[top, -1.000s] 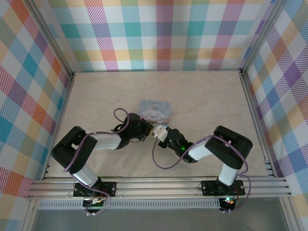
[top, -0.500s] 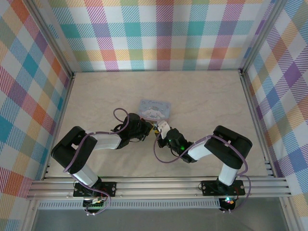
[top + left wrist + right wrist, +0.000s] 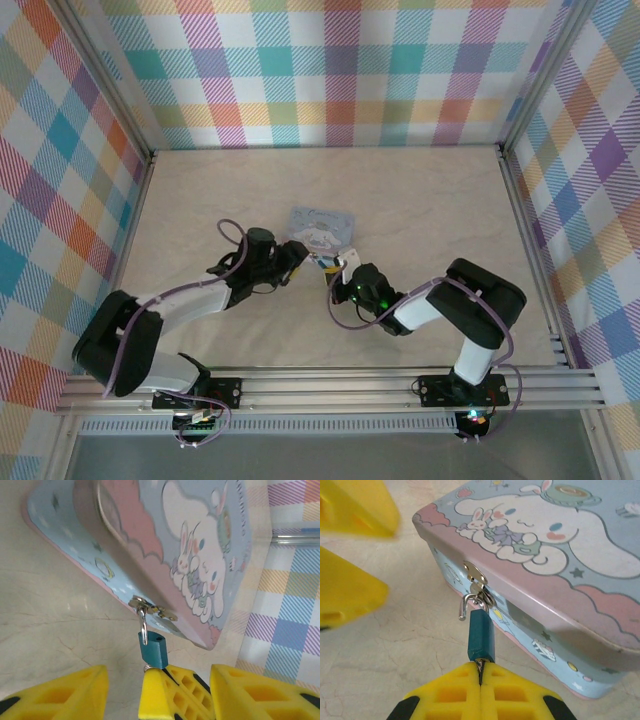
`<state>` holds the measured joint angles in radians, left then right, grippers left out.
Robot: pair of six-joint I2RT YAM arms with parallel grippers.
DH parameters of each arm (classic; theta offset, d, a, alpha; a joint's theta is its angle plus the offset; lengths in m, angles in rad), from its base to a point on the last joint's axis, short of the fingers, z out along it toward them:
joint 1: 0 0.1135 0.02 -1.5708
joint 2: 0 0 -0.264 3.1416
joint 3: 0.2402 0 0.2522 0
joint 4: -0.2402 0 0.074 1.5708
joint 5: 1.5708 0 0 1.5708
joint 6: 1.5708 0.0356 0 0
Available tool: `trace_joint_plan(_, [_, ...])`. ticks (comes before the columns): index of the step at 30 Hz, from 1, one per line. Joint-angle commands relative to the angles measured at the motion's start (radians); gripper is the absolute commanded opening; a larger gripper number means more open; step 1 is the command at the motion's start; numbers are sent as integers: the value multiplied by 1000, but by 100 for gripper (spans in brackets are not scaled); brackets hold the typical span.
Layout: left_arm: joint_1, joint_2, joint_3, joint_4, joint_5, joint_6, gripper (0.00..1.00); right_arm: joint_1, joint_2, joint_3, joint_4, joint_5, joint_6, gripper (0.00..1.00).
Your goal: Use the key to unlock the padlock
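Right wrist: right gripper (image 3: 480,670) around key (image 3: 479,663)

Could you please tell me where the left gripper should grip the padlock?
Likely the padlock by its blue body's flat faces, coming from the side away from the tin box: its shackle hangs from the hasp above, and the right gripper pinches the key below.

The top camera is looking down on the whole table (image 3: 430,200). Both wrist cameras are facing the padlock (image 3: 153,650) closely from opposite sides.
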<state>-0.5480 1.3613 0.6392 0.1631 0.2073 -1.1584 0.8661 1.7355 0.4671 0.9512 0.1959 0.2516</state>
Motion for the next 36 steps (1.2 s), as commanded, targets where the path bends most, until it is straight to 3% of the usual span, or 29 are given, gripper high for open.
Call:
trace_joint_plan(1, [46,-66,50,-170,-18,107,60,-33,-64,-19,-70,-98,124,0])
trace_joint_plan(7, [117,-66,99,-226,16,177,66,-129,-119,-22,-167,-324,299,0])
trace_joint_plan(14, [131,37,212,-282,-1,271,75,-185,-131,16,-313,-424,440,3])
trace_joint_plan(25, [158,223,394,-401,-53,438,80,-234,-105,26,-377,-499,488,16])
trace_joint_plan(31, [161,298,409,-377,-27,456,79,-245,-145,27,-456,-464,433,27])
trace_joint_plan(36, [161,318,391,-357,-7,453,78,-275,-187,-8,-334,-515,411,36])
